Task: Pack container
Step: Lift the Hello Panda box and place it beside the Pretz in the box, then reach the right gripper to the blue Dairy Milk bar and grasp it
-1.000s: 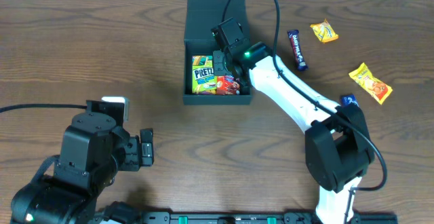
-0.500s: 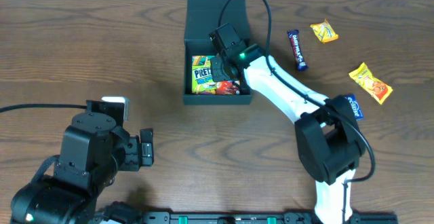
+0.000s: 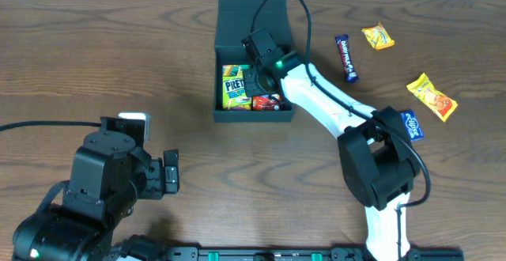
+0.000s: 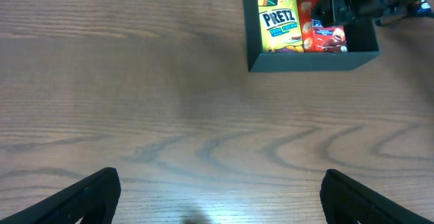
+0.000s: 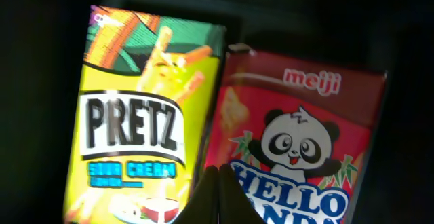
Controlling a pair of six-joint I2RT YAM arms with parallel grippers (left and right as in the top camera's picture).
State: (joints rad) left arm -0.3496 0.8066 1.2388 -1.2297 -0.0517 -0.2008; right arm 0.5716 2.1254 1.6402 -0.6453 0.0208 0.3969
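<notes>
The dark container (image 3: 225, 24) stands open at the back centre, lid flap raised behind it; it also shows in the left wrist view (image 4: 312, 60). Inside lie a yellow Pretz box (image 3: 235, 87) (image 5: 135, 129) and a red Hello Panda box (image 3: 267, 100) (image 5: 305, 142) side by side. My right gripper (image 3: 254, 77) (image 5: 218, 197) is shut and empty, low inside the container over the seam between the two boxes. My left gripper (image 4: 217, 210) is open and empty over bare table at the front left, far from the container.
Loose snacks lie right of the container: a dark blue bar (image 3: 345, 58), a yellow packet (image 3: 378, 36), a yellow-orange packet (image 3: 432, 96) and a blue packet (image 3: 411, 124) by the right arm's elbow. The left arm's base (image 3: 103, 186) fills the front left.
My right gripper has moved slightly left and toward the front inside the container. The right arm's elbow has swung left, uncovering the blue packet. The left arm has not moved.
</notes>
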